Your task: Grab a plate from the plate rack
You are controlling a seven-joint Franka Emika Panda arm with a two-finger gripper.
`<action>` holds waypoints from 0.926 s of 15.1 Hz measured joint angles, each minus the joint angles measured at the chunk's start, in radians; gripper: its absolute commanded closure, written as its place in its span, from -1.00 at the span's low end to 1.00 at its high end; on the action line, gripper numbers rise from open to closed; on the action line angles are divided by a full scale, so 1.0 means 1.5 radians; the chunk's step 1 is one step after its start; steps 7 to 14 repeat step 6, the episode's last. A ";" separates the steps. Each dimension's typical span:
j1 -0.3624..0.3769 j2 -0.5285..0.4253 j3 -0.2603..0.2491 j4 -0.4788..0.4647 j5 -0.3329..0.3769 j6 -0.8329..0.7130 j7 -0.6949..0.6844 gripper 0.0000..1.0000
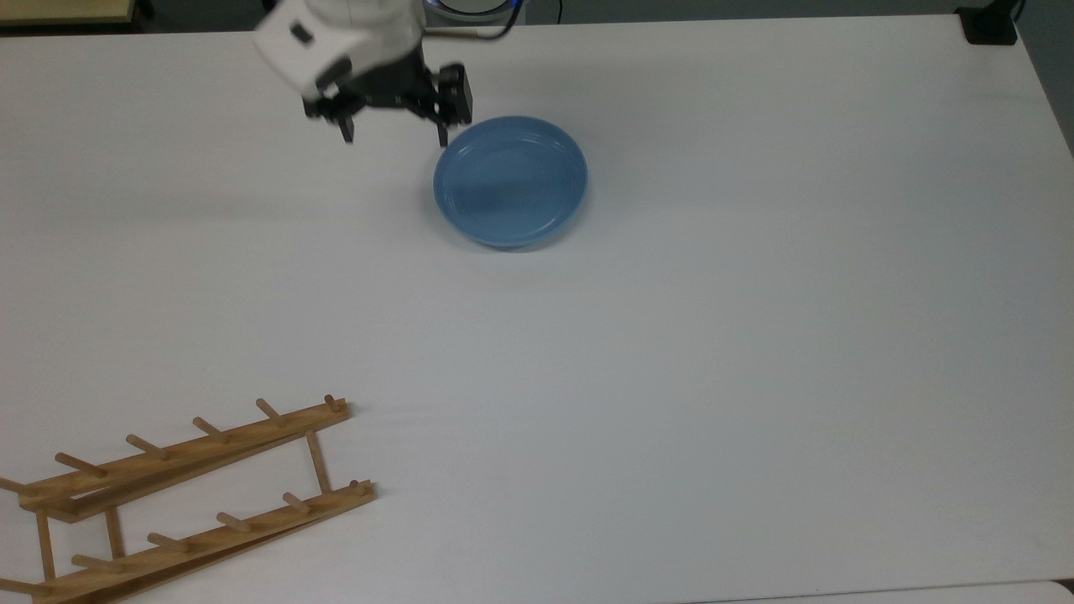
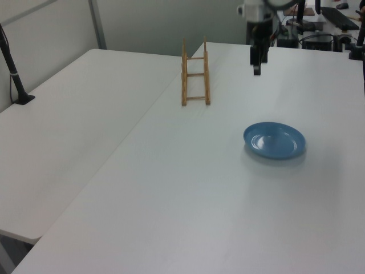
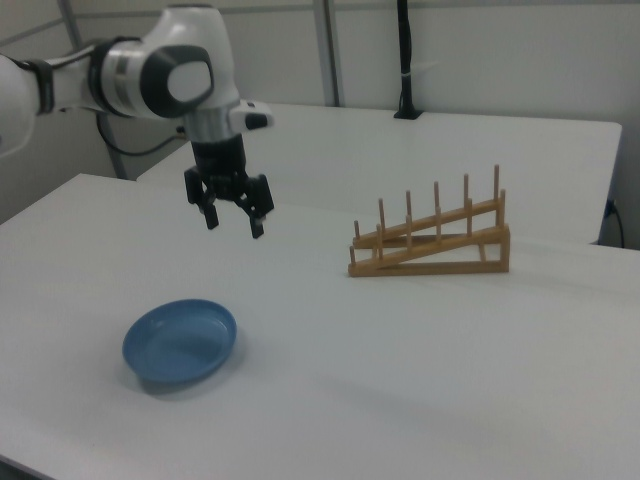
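On the white table (image 1: 755, 335), well away from its wooden home, the blue plate (image 1: 510, 182) lies flat and face up, nothing touching it. I am the claw (image 1: 393, 134), and I hang in the air above the tabletop with my two dark fingers spread wide and nothing between them. In the top view I sit just past the plate's upper left edge; in the right view I am raised clear above the table, beyond the plate and between it and the rack. My wide spread and my height suggest I have no more hold to keep: the plate looks settled on its base, so it needs no support from me. The plate rack (image 1: 193, 495) stands well apart, in the top view's lower left corner, its pegs (image 3: 436, 208) upright and every slot bare. With the plate off the rack and resting on the table, I judge the job as good as finished. Little could go wrong now, since I hang clear of the plate's rim.
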 measured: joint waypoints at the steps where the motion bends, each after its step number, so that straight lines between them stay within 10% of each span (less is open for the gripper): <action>1: 0.000 -0.018 0.001 -0.002 -0.003 0.000 0.013 -1.00; 14: -0.004 -0.074 0.001 -0.032 -0.005 -0.007 0.028 -1.00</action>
